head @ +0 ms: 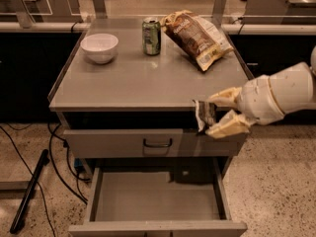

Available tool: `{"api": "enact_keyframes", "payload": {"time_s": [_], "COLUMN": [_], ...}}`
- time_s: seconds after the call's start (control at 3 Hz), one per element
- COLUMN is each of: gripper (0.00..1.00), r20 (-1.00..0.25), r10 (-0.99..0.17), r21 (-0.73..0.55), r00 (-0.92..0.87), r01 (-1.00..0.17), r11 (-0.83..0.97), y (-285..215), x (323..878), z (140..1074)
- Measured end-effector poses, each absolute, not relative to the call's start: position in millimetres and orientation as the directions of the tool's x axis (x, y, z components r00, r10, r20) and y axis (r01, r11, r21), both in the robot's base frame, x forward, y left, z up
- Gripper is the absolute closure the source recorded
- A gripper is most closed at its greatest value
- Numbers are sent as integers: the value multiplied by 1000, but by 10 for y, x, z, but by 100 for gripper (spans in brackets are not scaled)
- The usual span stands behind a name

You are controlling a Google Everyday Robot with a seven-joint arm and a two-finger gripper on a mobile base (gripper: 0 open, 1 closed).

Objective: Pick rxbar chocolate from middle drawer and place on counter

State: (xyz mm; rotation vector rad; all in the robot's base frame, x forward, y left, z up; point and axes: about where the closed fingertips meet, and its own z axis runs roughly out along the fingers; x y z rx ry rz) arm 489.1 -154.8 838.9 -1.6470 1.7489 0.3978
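Observation:
My gripper (212,115) is at the cabinet's front right, level with the counter's front edge. It is shut on the rxbar chocolate (203,115), a flat dark-wrapped bar with pale print, held on edge between the cream fingers (224,126). The middle drawer (156,197) stands pulled open below, its grey floor bare. The counter (143,83) is a smooth grey top just behind and left of the bar.
On the counter stand a white bowl (99,47) at back left, a green soda can (151,36) at back centre and a tan-and-brown chip bag (195,37) at back right. A closed drawer with a dark handle (158,143) sits under the counter. Cables lie on the floor at left.

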Motion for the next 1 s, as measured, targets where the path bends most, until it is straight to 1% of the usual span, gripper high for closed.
{"api": "enact_keyframes", "payload": {"time_s": [0.33,1.0], "gripper": [100,100], "r20": [-666,-708], "r10": [-743,-703], "r21": [-252,-229], "r00": [67,69], "r01": [-957,-964], "r11": [140,137], "y": [-1384,-816], "x": [5155,5684], "z": [8669,8608]}}
